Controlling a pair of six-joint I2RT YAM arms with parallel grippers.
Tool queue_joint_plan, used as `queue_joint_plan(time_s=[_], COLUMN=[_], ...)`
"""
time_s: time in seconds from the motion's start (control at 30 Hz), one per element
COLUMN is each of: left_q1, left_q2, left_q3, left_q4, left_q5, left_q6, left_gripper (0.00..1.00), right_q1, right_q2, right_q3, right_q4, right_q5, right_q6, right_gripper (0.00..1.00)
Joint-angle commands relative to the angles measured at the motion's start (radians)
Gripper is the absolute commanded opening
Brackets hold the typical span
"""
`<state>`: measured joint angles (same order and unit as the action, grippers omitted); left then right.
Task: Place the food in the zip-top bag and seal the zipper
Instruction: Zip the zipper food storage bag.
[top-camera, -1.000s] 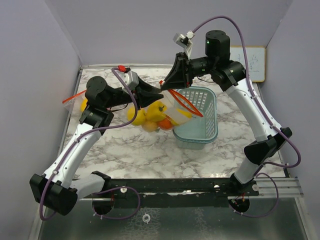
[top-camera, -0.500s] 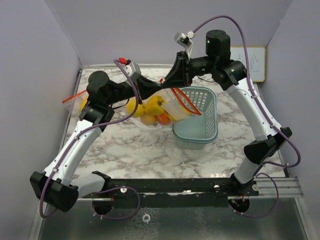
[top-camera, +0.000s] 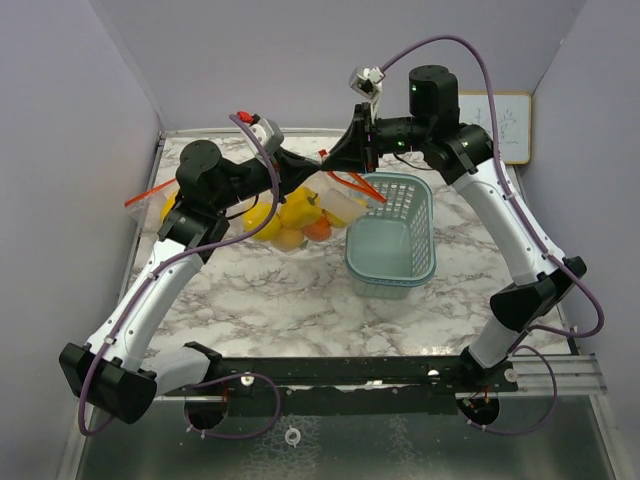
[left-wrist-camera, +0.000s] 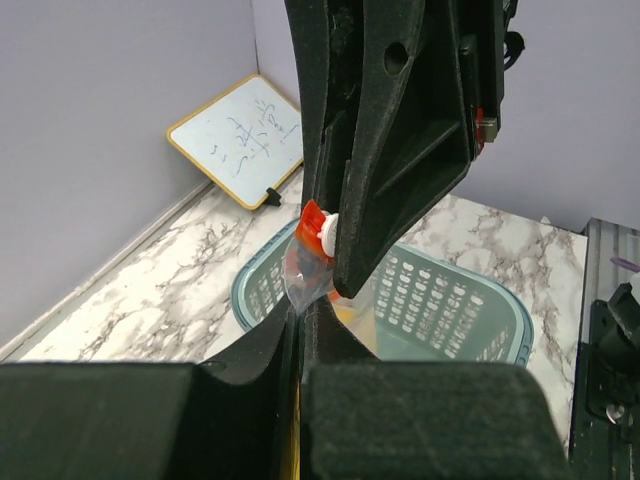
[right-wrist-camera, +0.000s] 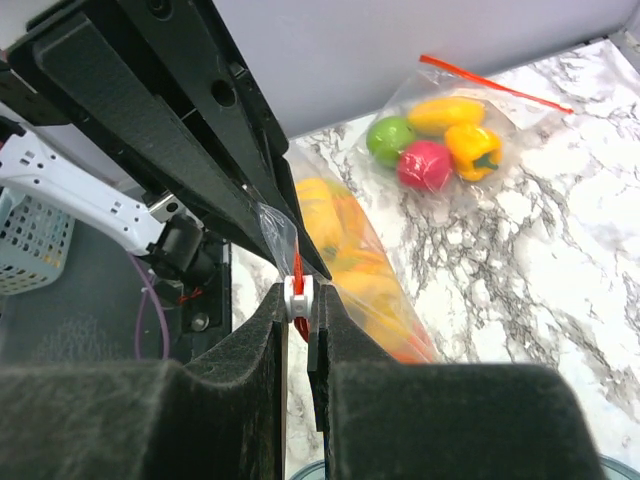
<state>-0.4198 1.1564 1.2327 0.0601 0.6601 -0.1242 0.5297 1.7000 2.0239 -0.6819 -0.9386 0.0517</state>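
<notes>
Top external: glossy yellow-orange food (top-camera: 295, 212) (bagged)

Top view: left arm (top-camera: 240, 180) covers approx. half the held bag (top-camera: 345, 207), so we can't count its fruit (top-camera: 298, 212). The second bag (top-camera: 160, 200) behind the arm shows only a corner, maybe w/ yellow inside. Whiteboard (left-wrist-camera: 238, 135) writing is too small to read.

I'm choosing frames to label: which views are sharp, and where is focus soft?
Top external: evenly lit, sharp. Left wrist: left gripper's black foam fingers blur along the bottom; the pale green plastic mesh basket is crisp. Right wrist: right gripper's fingers equally soft; the white zipper slider they pinch is sharper.
</notes>
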Motion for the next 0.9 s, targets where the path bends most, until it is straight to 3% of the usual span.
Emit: queue_joint_plan(time_s=[0.0,0.1,0.17,0.23,0.33,0.5,0.87], left_q1=[0.014,0.016,0.016,0.018,0.018,0.018,0.018], left_q2=[-0.051,-0.057,-0.058,-0.058,-0.057,-0.048,-0.047], left_q3=[0.034,0.032,0.028,0.022,0.014,0.013,0.005], left_q4=[0.103,0.103,0.103,0.108,0.127,0.136,0.139], left_q5=[-0.054,-0.05,-0.049,-0.046,-0.039,-0.032,-0.02], left_q6=[-0.005,-0.008,-0.01,-0.017,-0.032,-0.039,-0.043], left_gripper=[0.0,0.0,0.0,0.0,0.0,0.0,0.0], right_q1=[-0.008,-0.009,-0.008,-0.008,-0.008,-0.008,-0.008], right_q2=[-0.024,-0.021,-0.024,-0.04,-0.068,-0.057,-0.006], right_q3=[-0.038,-0.03,-0.01,-0.007,-0.016,0.024,0.036], right_q4=[-0.081,-0.083,-0.056,-0.003,0.085,0.145,0.317], right_q5=[0.129,0.138,0.132,0.131,0.136,0.11,-0.065], right_q6=[-0.053,-0.059,-0.053,-0.041,-0.015,0.022,0.175], right_gripper=[0.08,0.15,0.38,0.55,0.71,0.76,0.73])
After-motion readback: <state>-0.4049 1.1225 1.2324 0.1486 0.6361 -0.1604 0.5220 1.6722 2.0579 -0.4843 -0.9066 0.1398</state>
